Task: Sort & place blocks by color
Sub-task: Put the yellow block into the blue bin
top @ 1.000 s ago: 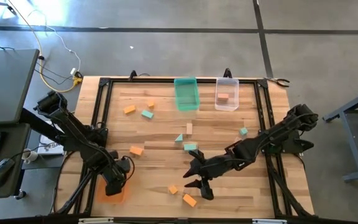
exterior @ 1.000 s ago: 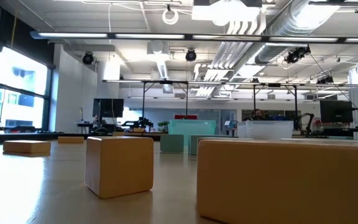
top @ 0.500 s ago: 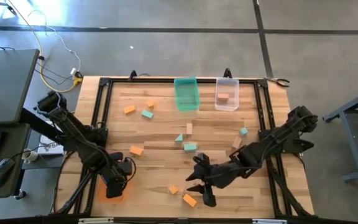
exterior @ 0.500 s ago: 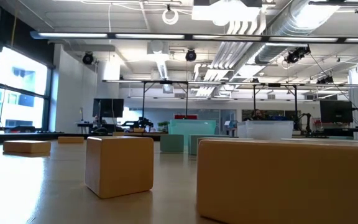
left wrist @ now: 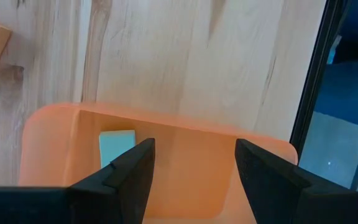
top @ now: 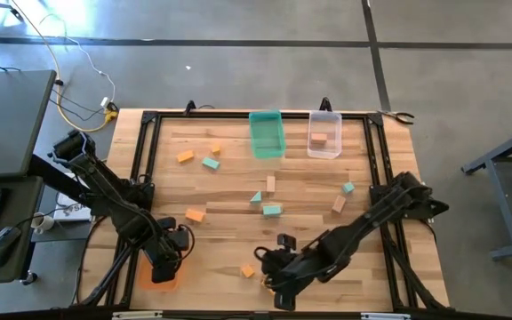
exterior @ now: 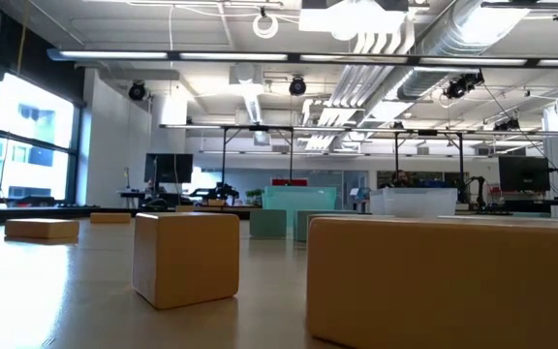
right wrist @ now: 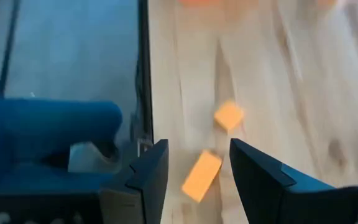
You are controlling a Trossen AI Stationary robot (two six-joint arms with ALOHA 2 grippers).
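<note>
My right gripper hovers open near the table's near edge. In the right wrist view an orange bar lies flat on the table between the fingers, untouched, with an orange cube beyond it. That cube lies just left of the gripper. My left gripper waits open over the orange bin; its wrist view shows a teal block on the bin's floor. Orange, teal and tan blocks lie scattered on the table.
At the far edge stand a teal bin and a clear bin holding a block. More blocks lie at far left and in the middle. The black frame rail runs close beside my right gripper.
My right gripper has moved toward the table's near edge and slightly left, staying open, and now stands over the orange bar that lay in front of it. The blocks have stayed where they were.
</note>
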